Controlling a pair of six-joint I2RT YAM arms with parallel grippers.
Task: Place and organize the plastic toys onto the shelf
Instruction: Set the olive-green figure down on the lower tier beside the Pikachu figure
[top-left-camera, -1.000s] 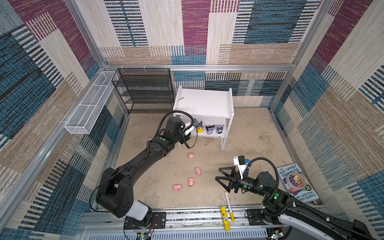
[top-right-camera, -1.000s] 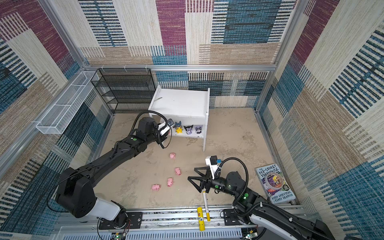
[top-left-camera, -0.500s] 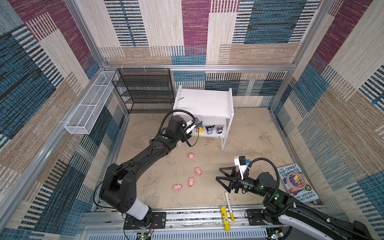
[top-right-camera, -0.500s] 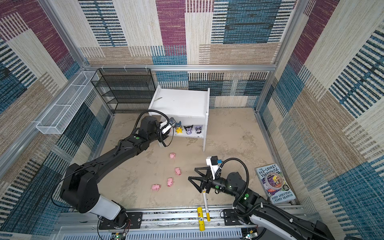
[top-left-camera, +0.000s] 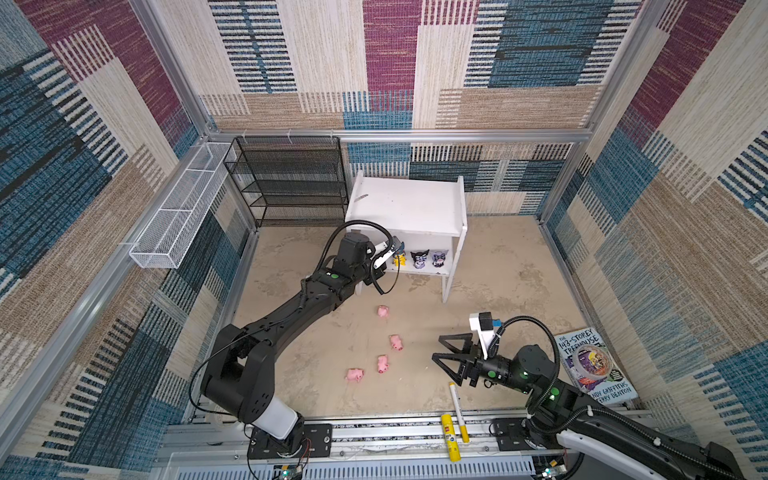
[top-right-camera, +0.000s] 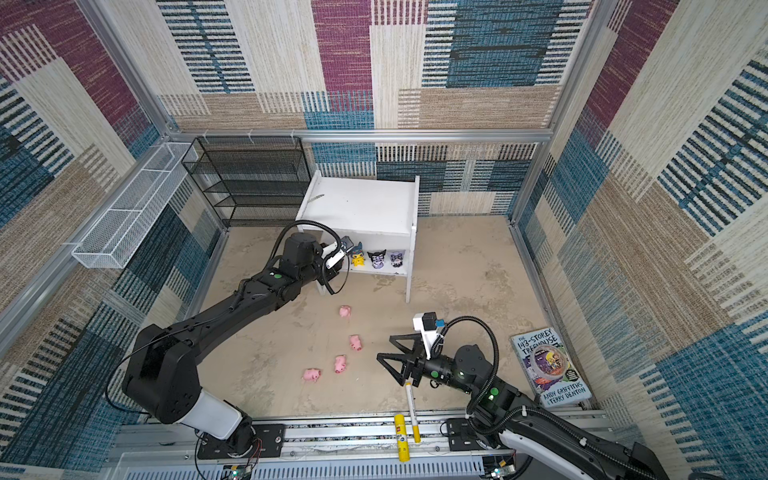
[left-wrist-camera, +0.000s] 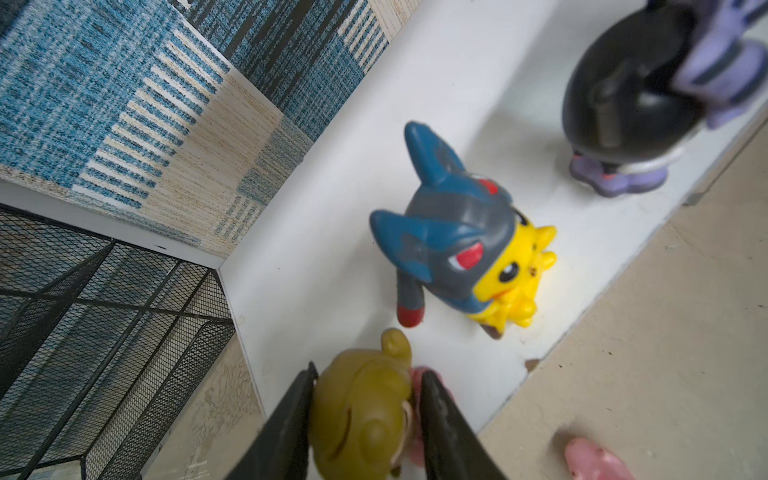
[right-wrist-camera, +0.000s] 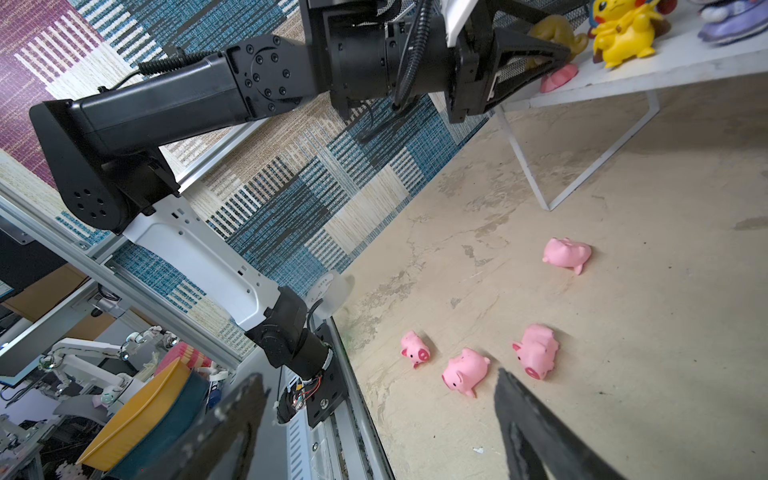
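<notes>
Standing on shelf (left-wrist-camera: 332, 208), blond doll (left-wrist-camera: 361, 415), left jaws either side

Shelf (top-left-camera: 407, 203) top board open; lower board lined: doll (left-wrist-camera: 361, 411), yellow figure (left-wrist-camera: 511, 270), two purple figures (top-left-camera: 419, 258); pigs (top-left-camera: 382, 311) scattered mid-floor.

You're looking at four pink pigs (top-left-camera: 382, 311), two black-and-purple figures (top-left-camera: 419, 259), one yellow hooded figure (top-right-camera: 358, 257), one blond doll (left-wrist-camera: 361, 411).

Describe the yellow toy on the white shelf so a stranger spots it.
Find the white shelf by the back wall, then its lower board. Left of the two black-and-purple figures stands the yellow figure, the only one wearing a blue hood.
</notes>
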